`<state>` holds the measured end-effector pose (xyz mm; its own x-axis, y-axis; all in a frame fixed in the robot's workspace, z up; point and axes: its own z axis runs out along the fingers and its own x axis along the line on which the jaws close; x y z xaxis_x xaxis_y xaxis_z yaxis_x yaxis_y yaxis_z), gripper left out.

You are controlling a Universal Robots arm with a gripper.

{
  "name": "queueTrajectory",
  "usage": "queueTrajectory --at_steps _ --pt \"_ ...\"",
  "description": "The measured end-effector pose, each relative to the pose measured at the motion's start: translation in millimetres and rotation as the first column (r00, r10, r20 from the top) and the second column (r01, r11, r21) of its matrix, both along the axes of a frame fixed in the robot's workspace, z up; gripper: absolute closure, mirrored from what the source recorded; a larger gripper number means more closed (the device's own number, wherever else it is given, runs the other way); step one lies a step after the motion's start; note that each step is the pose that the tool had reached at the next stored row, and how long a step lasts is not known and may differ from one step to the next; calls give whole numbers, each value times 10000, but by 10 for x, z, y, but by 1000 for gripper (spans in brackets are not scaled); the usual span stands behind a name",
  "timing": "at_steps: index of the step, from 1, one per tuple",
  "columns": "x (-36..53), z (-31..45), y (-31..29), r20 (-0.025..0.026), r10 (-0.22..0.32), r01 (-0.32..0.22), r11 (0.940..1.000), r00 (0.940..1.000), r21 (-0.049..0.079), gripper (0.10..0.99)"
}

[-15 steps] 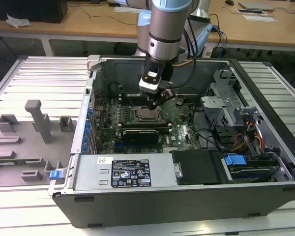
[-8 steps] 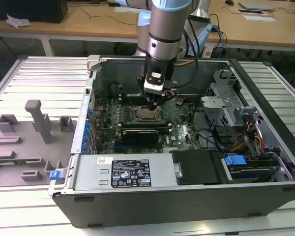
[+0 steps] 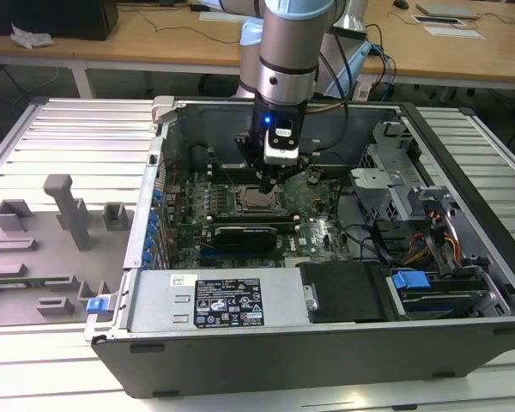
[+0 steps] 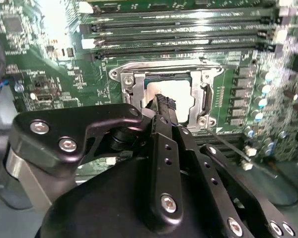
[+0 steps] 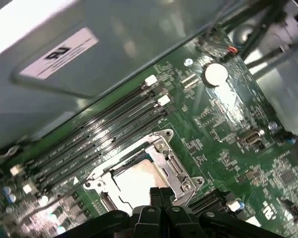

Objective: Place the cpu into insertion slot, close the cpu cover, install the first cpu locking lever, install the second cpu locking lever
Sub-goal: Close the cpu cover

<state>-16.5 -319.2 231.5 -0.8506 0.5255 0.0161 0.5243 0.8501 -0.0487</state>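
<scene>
**Hovering over a seated cpu with fingers pressed shut**

Finding the cpu [image 4: 183, 98] lying flat inside the insertion slot [image 3: 256, 204], its pale top showing in both wrist views [image 5: 134, 182]. Seeing the cpu cover [image 4: 133, 90] framing it on all sides, the silver plate appearing to lie down over the chip, with the square window leaving the top bare. Holding the gripper [image 4: 164, 103] directly above the chip, the black fingertips [image 5: 156, 194] brought together and gripping nothing visible between them; not telling from these views whether the tips are touching the metal top. Running just beside the socket, the long memory slots [image 4: 179, 40] in parallel rows on the green motherboard [image 4: 37, 64]. Sitting well apart on the board, a round coin battery [image 5: 216, 73]. Surrounding everything in the exterior view, the open computer case [image 3: 326, 356], with a long black card [image 3: 245, 233] near the socket and grey fixtures [image 3: 64, 210] lying on the exterior view's left.
</scene>
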Motion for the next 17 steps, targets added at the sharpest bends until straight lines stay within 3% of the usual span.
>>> queueTrajectory --at_steps 2,4,7,10,12,13,14,17 --pt "0 -1 0 0 735 -735 9973 9973 0 980" --pt "0 -2 0 0 1390 -1390 9903 9903 1 980" --pt "0 -2 0 6 2156 -2156 9765 9765 14 980" --pt "-1 -2 0 47 2559 -2559 9667 9667 38 980" --pt "0 -2 0 126 2774 -2775 9607 9607 35 980" --pt "0 -2 0 190 2854 -2855 9584 9582 23 980" --pt "0 -3 0 300 3005 -3006 9537 9533 5 980" --pt "0 -5 0 395 3349 -3352 9421 9414 24 980"
